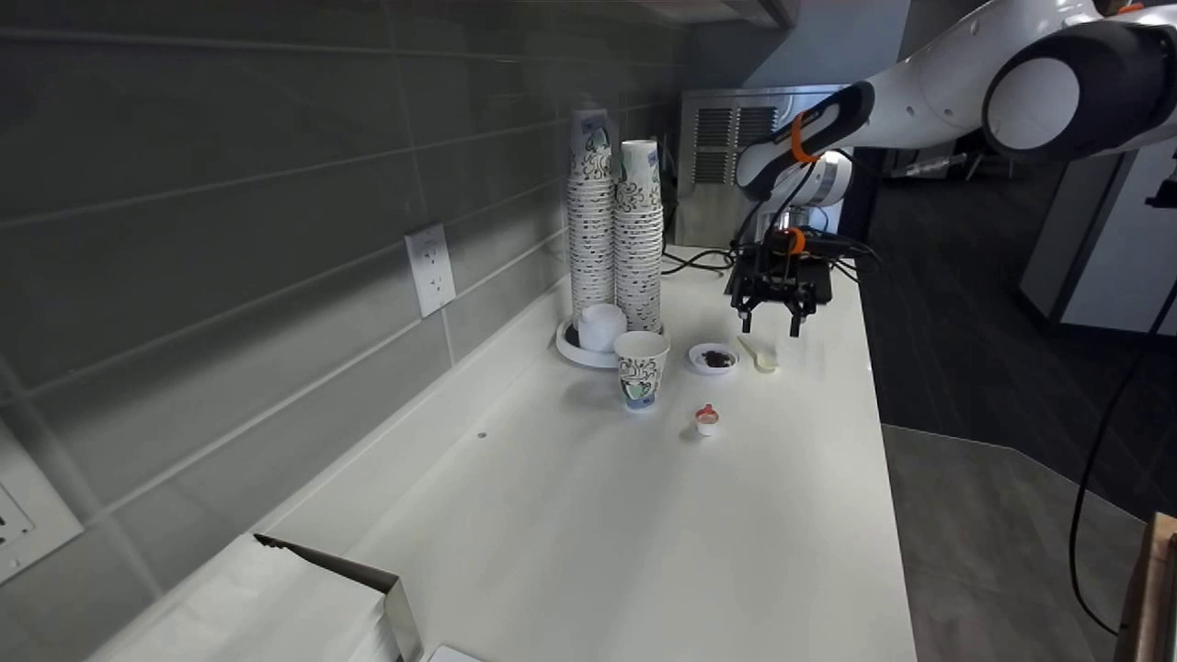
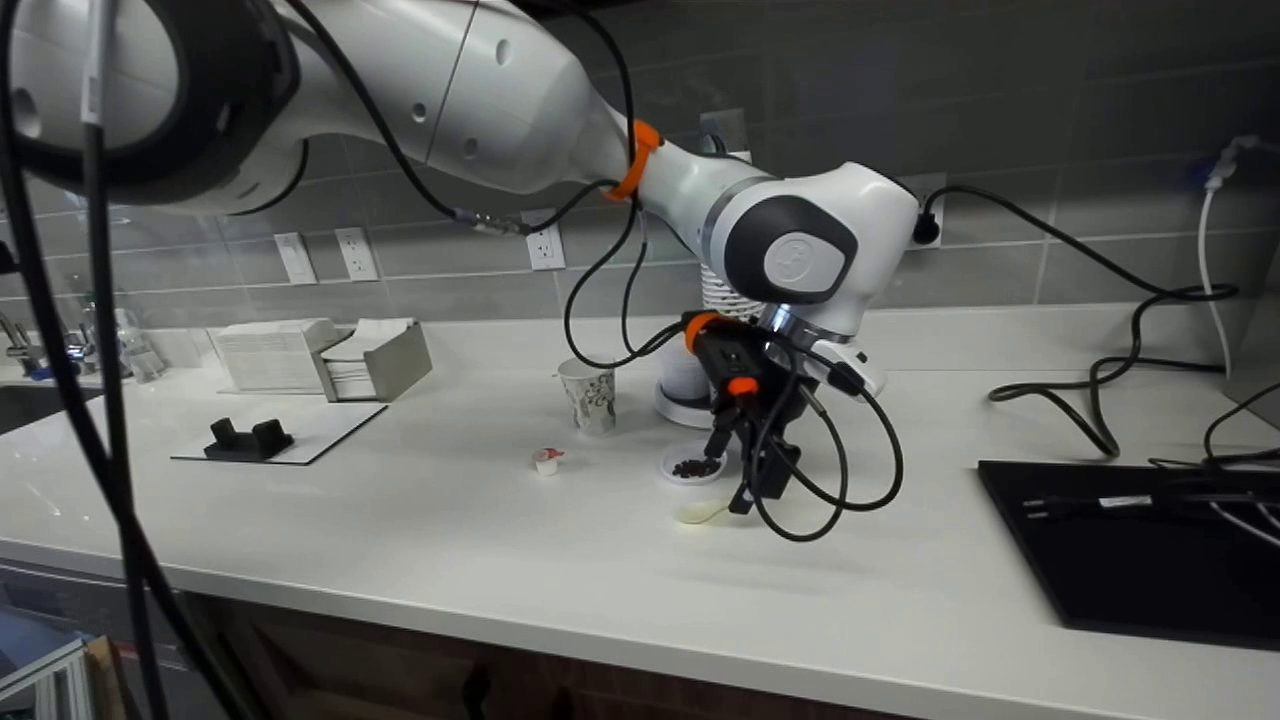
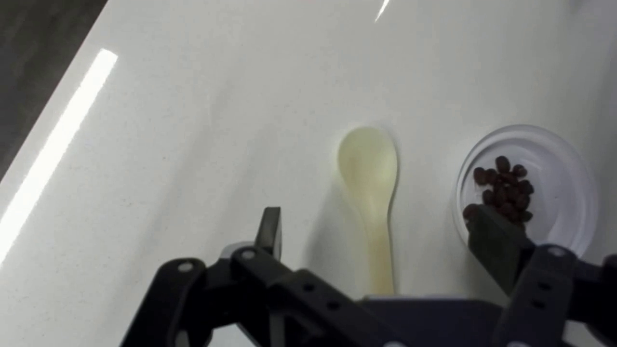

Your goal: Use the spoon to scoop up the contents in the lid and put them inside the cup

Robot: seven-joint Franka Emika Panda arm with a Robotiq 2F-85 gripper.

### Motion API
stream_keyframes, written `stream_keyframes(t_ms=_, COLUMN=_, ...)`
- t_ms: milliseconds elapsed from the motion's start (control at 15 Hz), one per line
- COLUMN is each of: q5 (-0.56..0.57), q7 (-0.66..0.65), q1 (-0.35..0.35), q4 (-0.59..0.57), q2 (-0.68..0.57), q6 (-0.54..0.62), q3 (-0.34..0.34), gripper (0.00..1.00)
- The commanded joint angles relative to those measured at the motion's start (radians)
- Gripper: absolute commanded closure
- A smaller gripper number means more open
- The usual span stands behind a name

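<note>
The pale yellow spoon (image 3: 370,168) lies on the counter between my gripper's fingers (image 3: 378,226) in the wrist view, its handle end hidden by the gripper body. The gripper is open and empty, above the spoon; it also shows in both exterior views (image 1: 771,324) (image 2: 728,475). The white lid (image 3: 561,197) lies beside the spoon and holds the contents, a pile of dark brown beads (image 3: 506,190). One fingertip overlaps the lid in the wrist view. The patterned white paper cup (image 1: 641,372) stands upright near the lid, also seen in an exterior view (image 2: 590,398); it is outside the wrist view.
Tall cup stacks (image 1: 593,239) and a white dish (image 1: 587,357) stand by the wall behind the cup. A small creamer pod (image 1: 706,423) lies in front of the cup. Napkin holders (image 2: 390,360) and a black panel (image 2: 1130,550) are farther along the counter.
</note>
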State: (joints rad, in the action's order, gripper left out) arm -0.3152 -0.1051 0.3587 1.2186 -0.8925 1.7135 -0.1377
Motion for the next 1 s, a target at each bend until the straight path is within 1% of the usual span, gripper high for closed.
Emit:
stream_keyframes(t_ms=0, q5=0.006, q7=-0.006, q1=0.007, q4=-0.011, q2=-0.004, q6=-0.004, q3=0.008, gripper=0.0)
stream_keyframes(t_ms=200, q5=0.006, q7=-0.009, q1=0.007, q4=-0.013, q2=-0.005, q6=-0.004, q3=0.007, gripper=0.0)
stream_keyframes(t_ms=400, q5=0.007, q7=0.0, q1=0.011, q4=-0.053, q2=-0.028, q6=-0.03, q3=0.015, gripper=0.0)
stream_keyframes(t_ms=733, q5=0.008, q7=-0.022, q1=0.013, q4=-0.121, q2=-0.084, q6=-0.019, q3=0.014, gripper=0.0)
stream_keyframes(t_ms=933, q5=0.009, q7=-0.022, q1=0.02, q4=-0.167, q2=-0.12, q6=-0.039, q3=0.018, gripper=0.0)
